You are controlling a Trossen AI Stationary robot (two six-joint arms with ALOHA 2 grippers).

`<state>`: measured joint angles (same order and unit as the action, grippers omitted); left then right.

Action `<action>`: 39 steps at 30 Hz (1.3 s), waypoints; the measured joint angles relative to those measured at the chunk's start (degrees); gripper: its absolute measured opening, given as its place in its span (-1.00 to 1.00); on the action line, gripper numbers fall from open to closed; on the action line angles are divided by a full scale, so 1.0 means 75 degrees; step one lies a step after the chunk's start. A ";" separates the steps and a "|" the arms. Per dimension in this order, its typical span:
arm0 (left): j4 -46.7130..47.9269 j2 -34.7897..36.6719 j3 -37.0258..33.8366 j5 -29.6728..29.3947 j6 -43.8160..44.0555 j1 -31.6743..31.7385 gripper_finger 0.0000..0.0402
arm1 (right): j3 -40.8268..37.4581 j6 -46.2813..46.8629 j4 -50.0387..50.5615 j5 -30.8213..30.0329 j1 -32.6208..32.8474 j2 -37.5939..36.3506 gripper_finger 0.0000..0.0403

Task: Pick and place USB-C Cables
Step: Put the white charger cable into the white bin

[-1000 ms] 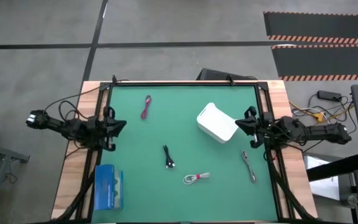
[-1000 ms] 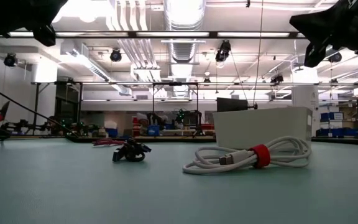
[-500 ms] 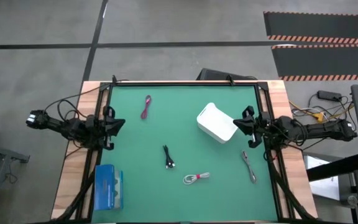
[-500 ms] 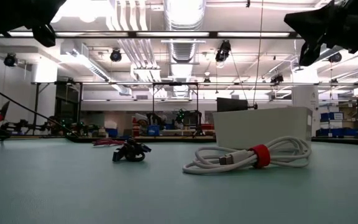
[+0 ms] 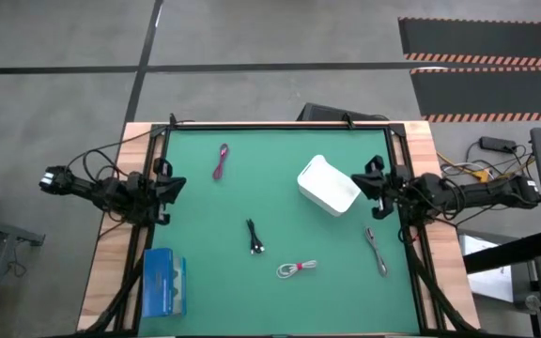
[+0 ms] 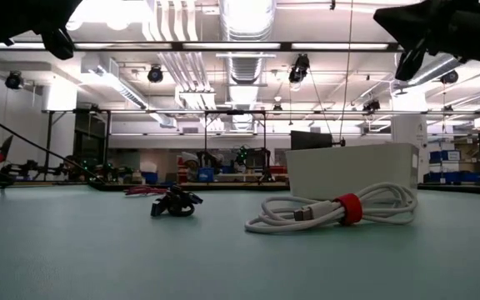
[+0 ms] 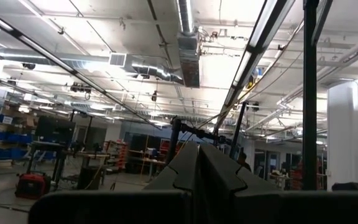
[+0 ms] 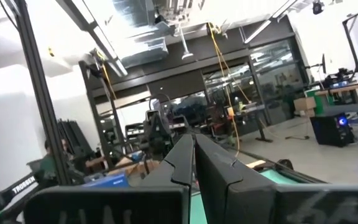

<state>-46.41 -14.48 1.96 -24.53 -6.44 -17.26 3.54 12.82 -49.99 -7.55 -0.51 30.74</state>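
Four cables (image 5: 297,269) on green table (image 5: 280,225) | white box (image 5: 328,185) | ceiling ducts (image 7: 188,43) | left gripper (image 7: 198,163), right gripper (image 8: 192,154) closed, empty

Two dark arms, black wires trailing, apparently matte.

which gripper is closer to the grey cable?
Right. The right gripper is at the table's right edge, just above the grey cable. The left gripper is across the table at the left edge.
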 joint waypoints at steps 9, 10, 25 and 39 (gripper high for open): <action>0.0015 0.0000 0.0000 0.0000 0.0002 0.0000 -1.00 | 0.0905 -0.0189 0.0036 0.0003 0.0000 0.1115 -0.96; 0.0015 0.0000 0.0000 0.0000 0.0000 0.0000 -1.00 | 0.1009 -0.0186 0.0050 0.0003 0.0000 0.1252 -0.96; 0.0033 0.0001 0.0000 0.0000 0.0000 0.0000 -1.00 | 0.3447 -0.0179 0.2504 0.0289 0.0174 0.3264 -0.96; 0.0024 0.0009 0.0000 0.0000 0.0003 0.0000 -1.00 | 0.5771 -0.0522 0.5329 0.0289 0.1112 0.4978 -0.96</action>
<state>-46.23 -14.41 1.96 -24.53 -6.42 -17.26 46.83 8.91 -10.02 -5.39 7.82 68.08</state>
